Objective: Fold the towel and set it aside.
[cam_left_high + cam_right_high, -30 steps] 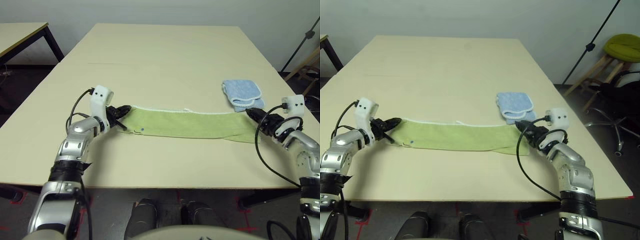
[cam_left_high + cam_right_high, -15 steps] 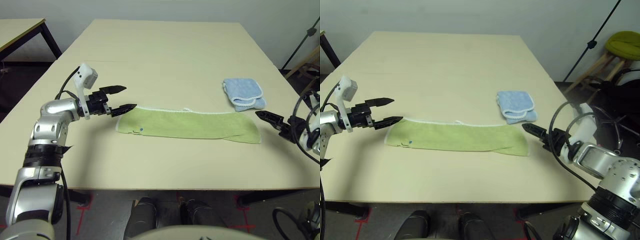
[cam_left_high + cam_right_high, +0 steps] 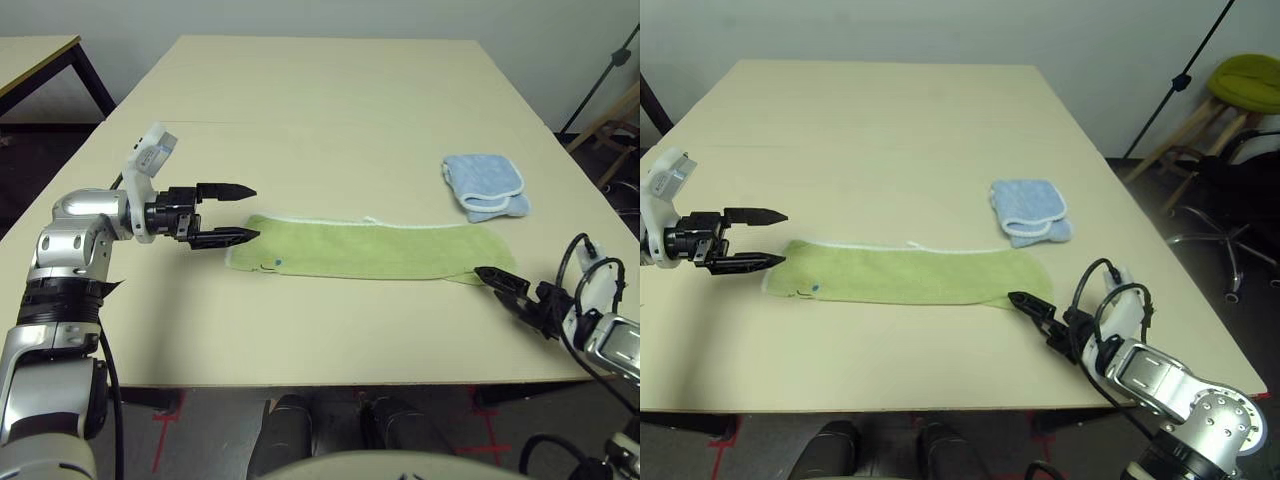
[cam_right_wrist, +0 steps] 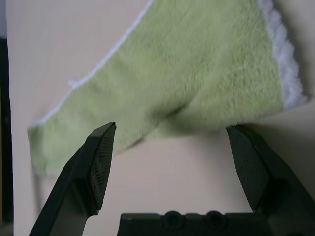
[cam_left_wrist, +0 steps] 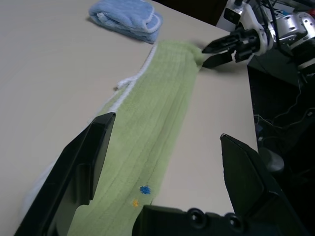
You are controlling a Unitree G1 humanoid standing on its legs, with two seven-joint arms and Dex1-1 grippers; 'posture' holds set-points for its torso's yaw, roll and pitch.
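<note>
Lying flat as a long strip on the table [image 3: 330, 130], the towel [image 3: 370, 250] has the left gripper [image 3: 240, 212] spread open just off one end and the right gripper [image 3: 492, 277], also released, low at the other.

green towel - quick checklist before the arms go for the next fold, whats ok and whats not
1. Light green terry-cloth towel lies flat in a long strip: ok.
2. Left end effector open, at the towel's left end, gripping nothing: ok.
3. Right end effector open, at the towel's right corner: ok.
4. Small light blue folded cloth apart from the towel: ok.
5. Beige table bare beyond the towel and the blue cloth: ok.
</note>
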